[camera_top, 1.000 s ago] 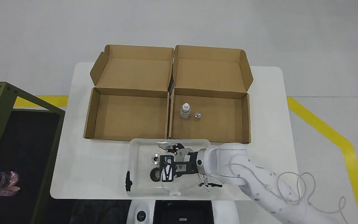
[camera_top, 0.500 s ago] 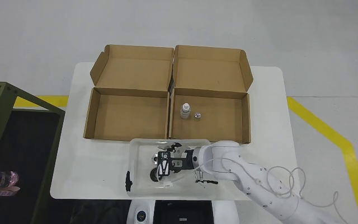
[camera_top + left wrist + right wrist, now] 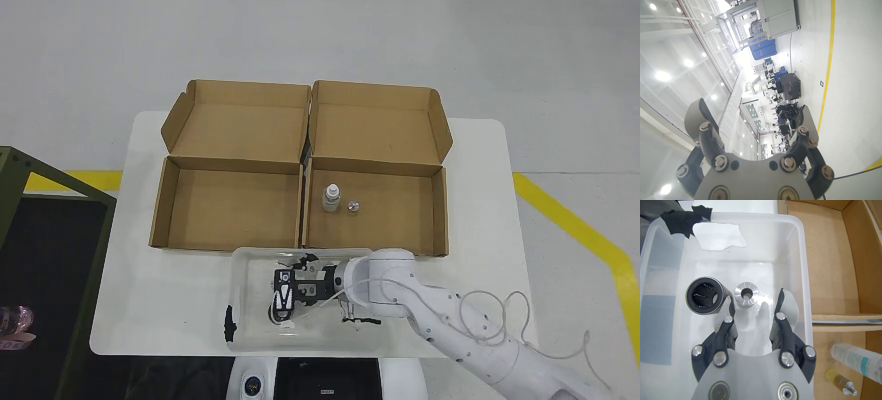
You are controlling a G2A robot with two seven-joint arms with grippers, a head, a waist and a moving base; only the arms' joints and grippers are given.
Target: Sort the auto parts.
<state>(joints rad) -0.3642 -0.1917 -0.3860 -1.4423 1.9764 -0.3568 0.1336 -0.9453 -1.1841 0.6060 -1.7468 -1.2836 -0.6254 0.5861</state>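
Observation:
My right gripper hangs open inside a clear plastic bin at the table's front edge. A silver bushing stands on end on the bin floor just past the fingertips, nearer one finger, touched by neither. Beside it lies a black linear bearing with its bore facing up, outside the fingers. My left gripper is open with nothing in it, pointing roughly level out across the room.
Two open cardboard boxes sit side by side behind the bin. The right one holds a small white bottle and a small metal part with a threaded stud. Black tape sticks to the bin's end wall.
The right gripper has slid left along the bin, staying open. The parts in the boxes have not moved.

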